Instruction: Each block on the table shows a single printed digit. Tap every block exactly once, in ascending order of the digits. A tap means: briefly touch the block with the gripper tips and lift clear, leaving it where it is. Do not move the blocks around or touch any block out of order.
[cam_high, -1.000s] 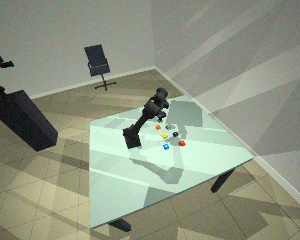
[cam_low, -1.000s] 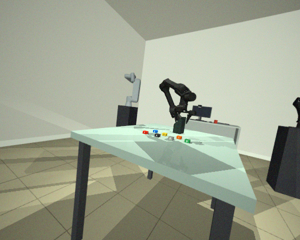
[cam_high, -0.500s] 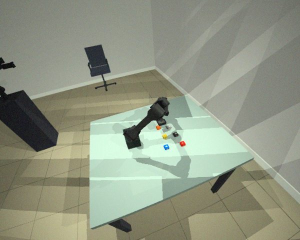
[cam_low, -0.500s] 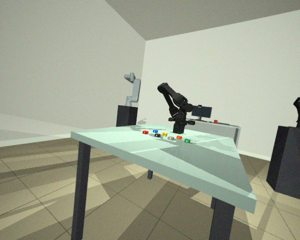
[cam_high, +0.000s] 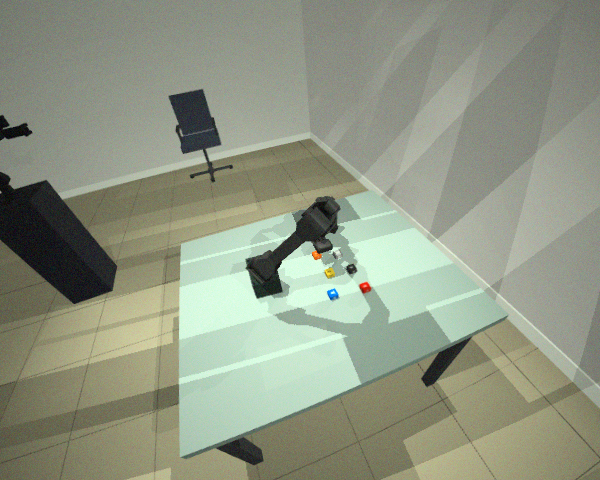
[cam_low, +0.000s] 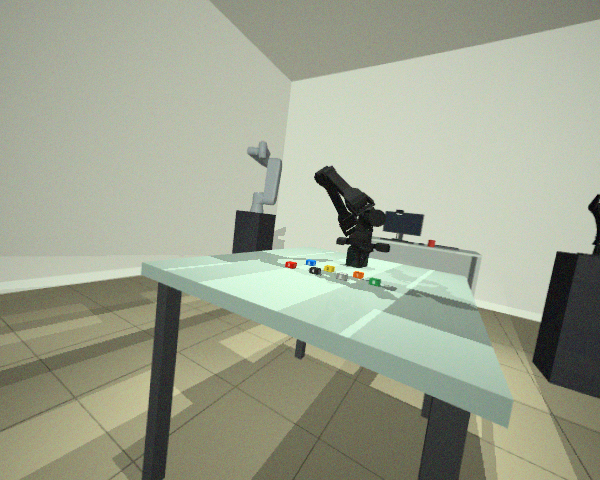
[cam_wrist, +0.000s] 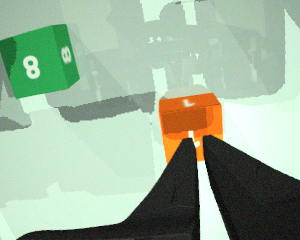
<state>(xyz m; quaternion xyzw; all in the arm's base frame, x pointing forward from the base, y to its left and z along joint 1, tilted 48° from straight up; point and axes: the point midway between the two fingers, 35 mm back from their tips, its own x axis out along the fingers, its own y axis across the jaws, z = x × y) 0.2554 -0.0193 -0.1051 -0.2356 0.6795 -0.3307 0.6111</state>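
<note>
I have my gripper (cam_high: 324, 245) (cam_low: 359, 260) (cam_wrist: 196, 145) drawn in narrow, a slim gap between the tips and nothing held, right over the orange block (cam_high: 316, 255) (cam_low: 358, 274) (cam_wrist: 192, 120) with its white 1; whether I touch it, I cannot tell. Seen from the top, that block sits toward the far edge of the counter (cam_high: 240, 400) (cam_low: 250, 285), near the grey block (cam_high: 337, 254) (cam_low: 341, 276). The green block (cam_low: 374, 282) (cam_wrist: 35, 67), showing 8, lies apart from the orange one. Going toward the near edge come the yellow block (cam_high: 329, 272) (cam_low: 328, 268) and the black block (cam_high: 351, 268) (cam_low: 314, 270), then the blue block (cam_high: 332, 294) (cam_low: 310, 262) and the red block (cam_high: 365, 287) (cam_low: 290, 264), the red one closer to the near right corner. All seven rest apart from each other.
</note>
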